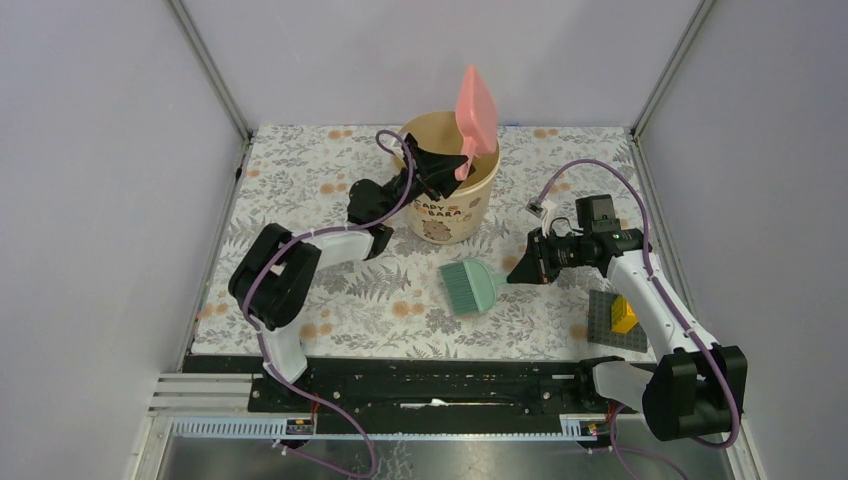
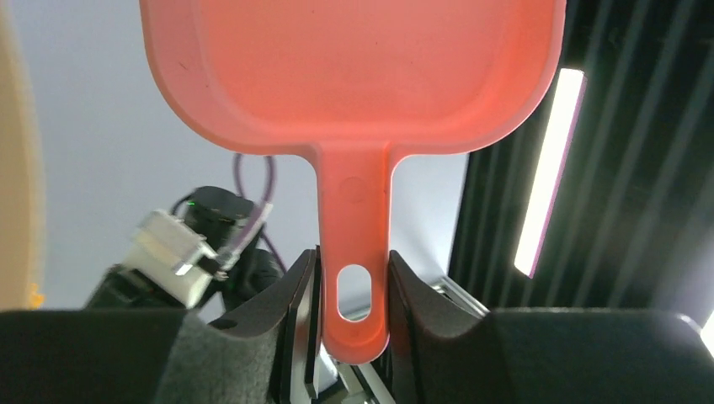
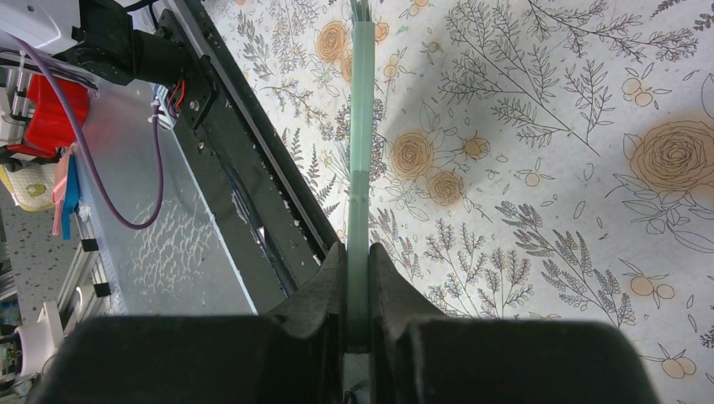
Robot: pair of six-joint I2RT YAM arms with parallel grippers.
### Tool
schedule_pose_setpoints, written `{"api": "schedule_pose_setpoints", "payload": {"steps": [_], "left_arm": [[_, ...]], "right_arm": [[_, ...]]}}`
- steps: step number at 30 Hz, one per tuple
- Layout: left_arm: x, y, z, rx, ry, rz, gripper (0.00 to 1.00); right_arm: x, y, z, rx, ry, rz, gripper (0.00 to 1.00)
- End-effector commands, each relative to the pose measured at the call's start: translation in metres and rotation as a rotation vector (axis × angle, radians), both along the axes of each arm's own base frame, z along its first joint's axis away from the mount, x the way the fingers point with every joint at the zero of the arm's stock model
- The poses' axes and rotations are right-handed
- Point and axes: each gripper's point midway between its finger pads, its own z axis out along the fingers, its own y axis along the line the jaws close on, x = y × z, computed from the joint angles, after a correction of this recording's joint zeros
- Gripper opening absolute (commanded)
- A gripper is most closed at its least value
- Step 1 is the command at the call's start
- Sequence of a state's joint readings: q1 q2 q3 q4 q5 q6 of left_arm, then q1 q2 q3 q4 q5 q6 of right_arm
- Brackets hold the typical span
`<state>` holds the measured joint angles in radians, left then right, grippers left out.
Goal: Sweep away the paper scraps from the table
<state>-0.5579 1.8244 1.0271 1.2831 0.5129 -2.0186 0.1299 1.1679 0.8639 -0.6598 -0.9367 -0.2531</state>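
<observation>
Our left gripper (image 2: 352, 282) pinches the pink dustpan (image 2: 354, 76) by its handle above the far bucket (image 1: 450, 205). Our right gripper (image 3: 358, 265) pinches the green brush (image 1: 468, 285), low over the middle of the table (image 1: 300, 170). We cannot make out the paper scraps.

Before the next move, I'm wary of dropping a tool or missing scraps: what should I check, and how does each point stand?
1. The left gripper is shut on the pink plastic dustpan handle: ok.
2. The dustpan is raised over the beige round bucket: ok.
3. The right gripper is shut on the green brush handle: ok.
4. The brush is apart from the grey studded baseplate: ok.
5. No paper scraps on the floral-printed table: cannot tell; none show at this size.
</observation>
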Motion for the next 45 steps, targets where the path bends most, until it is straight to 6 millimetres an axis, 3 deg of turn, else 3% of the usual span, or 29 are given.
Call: {"api": "schedule_pose_setpoints", "payload": {"steps": [1,11,15,18,22,26,31,37,42,45], "left_arm": [[-0.051,0.038,0.086,-0.279,-0.114,-0.128,0.0],[-0.07,0.028,0.102,-0.204,-0.249,-0.198,0.04],[-0.082,0.011,0.091,0.016,-0.355,-0.202,0.03],[-0.084,0.005,0.069,0.243,-0.395,-0.148,0.04],[-0.086,0.018,0.045,0.544,-0.41,-0.04,0.05],[-0.098,0.044,0.023,0.777,-0.424,0.014,0.05],[-0.123,0.077,-0.03,1.01,-0.383,0.042,0.05],[-0.157,0.108,-0.082,1.159,-0.308,0.061,0.04],[-0.183,0.135,-0.1,1.227,-0.254,0.091,0.01],[-0.195,0.147,-0.124,1.288,-0.207,0.065,0.01]], "right_arm": [[0.001,0.003,0.008,0.032,-0.025,0.006,0.0],[0.002,0.003,0.007,0.032,-0.022,0.006,0.0],[0.002,0.003,0.007,0.033,-0.018,0.007,0.0],[0.003,0.002,0.007,0.029,-0.025,0.008,0.0],[0.01,-0.004,0.004,-0.025,-0.064,0.003,0.0],[0.005,-0.006,0.009,-0.053,-0.018,0.061,0.0],[-0.01,-0.002,0.02,-0.01,0.107,0.163,0.0],[-0.023,-0.001,0.017,0.025,0.213,0.234,0.0],[-0.027,-0.001,0.007,0.031,0.232,0.241,0.0],[-0.025,0.0,0.004,0.04,0.247,0.237,0.0]]}}
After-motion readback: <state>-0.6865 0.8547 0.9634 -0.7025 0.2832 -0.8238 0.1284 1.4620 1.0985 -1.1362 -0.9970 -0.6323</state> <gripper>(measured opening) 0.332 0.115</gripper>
